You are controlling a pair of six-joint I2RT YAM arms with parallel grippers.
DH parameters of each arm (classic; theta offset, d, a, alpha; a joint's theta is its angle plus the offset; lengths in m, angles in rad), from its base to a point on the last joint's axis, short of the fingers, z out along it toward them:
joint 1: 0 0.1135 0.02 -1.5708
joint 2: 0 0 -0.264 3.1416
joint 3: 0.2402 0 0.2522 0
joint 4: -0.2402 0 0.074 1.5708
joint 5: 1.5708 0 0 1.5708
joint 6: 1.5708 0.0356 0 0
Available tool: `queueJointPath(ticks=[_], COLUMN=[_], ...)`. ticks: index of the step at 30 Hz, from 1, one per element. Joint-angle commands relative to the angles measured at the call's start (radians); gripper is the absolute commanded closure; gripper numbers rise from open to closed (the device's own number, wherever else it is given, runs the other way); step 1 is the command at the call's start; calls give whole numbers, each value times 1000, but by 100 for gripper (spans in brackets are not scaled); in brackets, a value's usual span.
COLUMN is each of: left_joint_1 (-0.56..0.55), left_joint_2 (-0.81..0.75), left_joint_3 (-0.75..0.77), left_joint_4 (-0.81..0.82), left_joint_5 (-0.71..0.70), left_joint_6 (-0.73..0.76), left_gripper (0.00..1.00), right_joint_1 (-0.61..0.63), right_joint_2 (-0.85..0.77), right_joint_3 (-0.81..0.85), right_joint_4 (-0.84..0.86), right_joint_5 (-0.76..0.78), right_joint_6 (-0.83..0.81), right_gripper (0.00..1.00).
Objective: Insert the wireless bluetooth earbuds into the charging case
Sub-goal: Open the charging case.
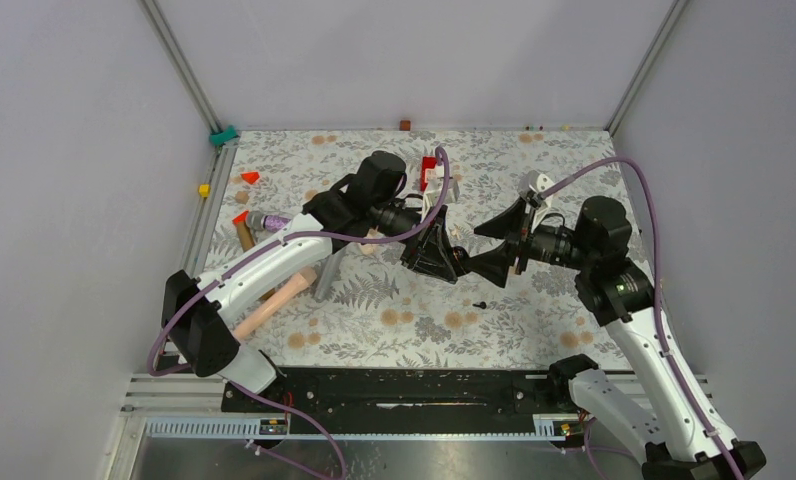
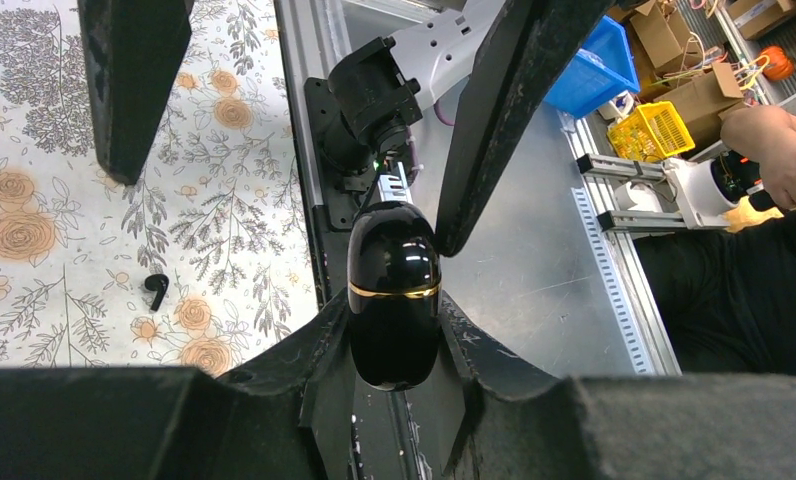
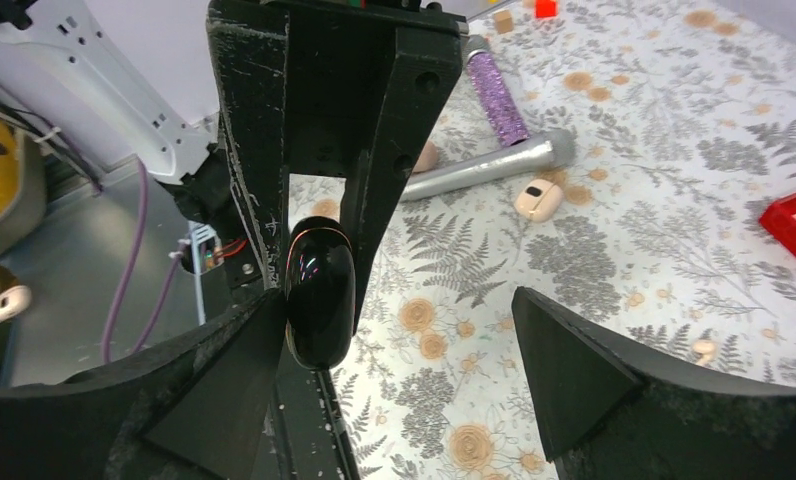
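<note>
Now the left gripper (image 2: 394, 330) squeezes the closed charging case (image 2: 394, 285). The right gripper (image 3: 399, 300), fingers spread wide, holds nothing beside it. One earbud (image 2: 156, 290) lies on the table (image 2: 34, 300). A bump could knock the case loose.

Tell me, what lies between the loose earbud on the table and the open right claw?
Nothing: the top view shows only bare flowered cloth between the earbud and the right gripper.
</note>
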Motion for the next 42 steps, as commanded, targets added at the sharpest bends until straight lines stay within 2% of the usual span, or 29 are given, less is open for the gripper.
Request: queueJointPath(ticks=[1,15,22,27,31,36,39,42], left_joint_1=[-2,-2,28,102,168,216,219,220], left_joint_2=[-35,-31,-31,-45,-53,-88,-110,-125], left_joint_3=[30,30,70,99,119,39,-22,-45], left_joint_4=[19,16,-108,-236,-392,-460,-472,-512], left_joint_5=[85,89,50,62,105,111,110,126], left_joint_6=[30,34,161,313,484,619,665,742], left_gripper=[100,100,100,100,100,100,100,100], right_joint_1=[2,0,0,0,-3,-31,-84,-124], right_joint_2=[-43,-86,-78,1,91,225,332,422], right_joint_3=[24,73,216,288,280,243,251,282], right_joint_4=[-33,-110,-264,-336,-348,-330,-334,-376], right_joint_5=[113,208,276,364,470,602,642,698], right_joint_6=[-106,-195,-236,-239,-238,-267,-327,-488], right_gripper=[9,6,0,1,1,0,1,4])
